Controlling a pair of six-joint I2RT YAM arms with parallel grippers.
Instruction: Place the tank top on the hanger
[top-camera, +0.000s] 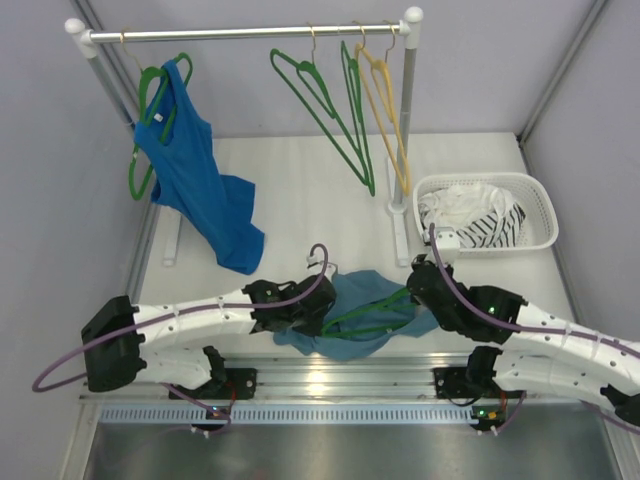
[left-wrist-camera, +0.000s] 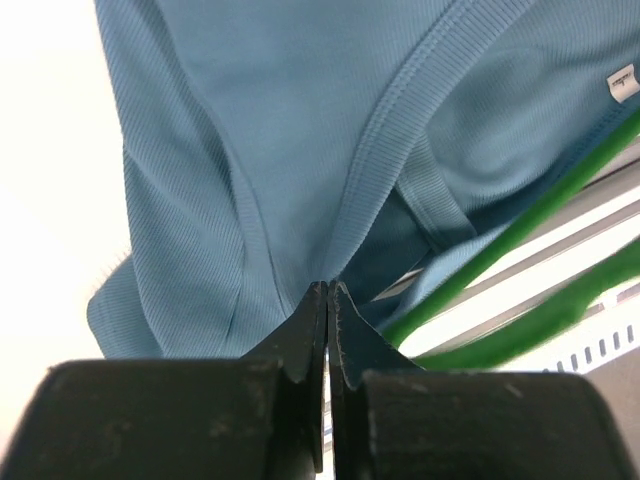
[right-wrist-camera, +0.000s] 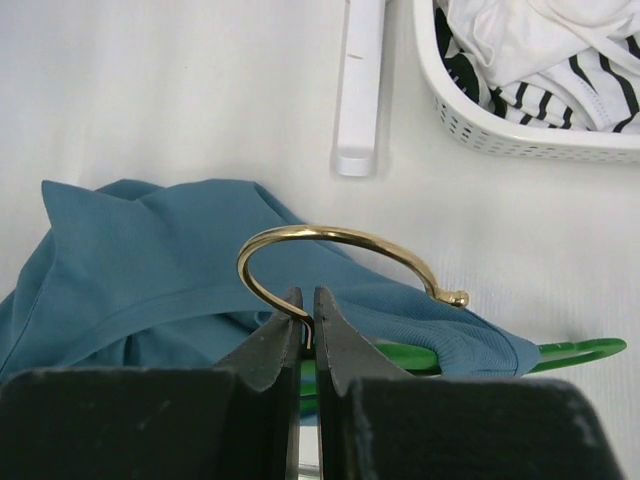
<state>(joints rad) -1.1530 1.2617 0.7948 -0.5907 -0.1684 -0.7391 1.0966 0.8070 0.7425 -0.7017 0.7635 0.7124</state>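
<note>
The teal tank top (top-camera: 352, 292) lies crumpled on the table between my two grippers. A green hanger (top-camera: 377, 312) lies partly inside it, its bars (left-wrist-camera: 520, 230) crossing the cloth (left-wrist-camera: 300, 150) in the left wrist view. My left gripper (top-camera: 318, 312) is at the top's left side, and its tips (left-wrist-camera: 328, 290) are shut on a fold of the cloth. My right gripper (top-camera: 420, 290) is shut (right-wrist-camera: 308, 300) on the stem of the hanger's gold hook (right-wrist-camera: 340, 235). The tank top (right-wrist-camera: 150, 260) lies just beyond it, and a green shoulder tip (right-wrist-camera: 585, 348) pokes out on the right.
At the back, a rail (top-camera: 250, 33) carries a royal-blue tank top (top-camera: 200, 185) on a green hanger, two bare green hangers (top-camera: 335, 115) and a yellow one (top-camera: 385, 110). A white basket (top-camera: 545, 205) holding striped cloth stands at the right. The rack's foot (right-wrist-camera: 358, 90) is close by.
</note>
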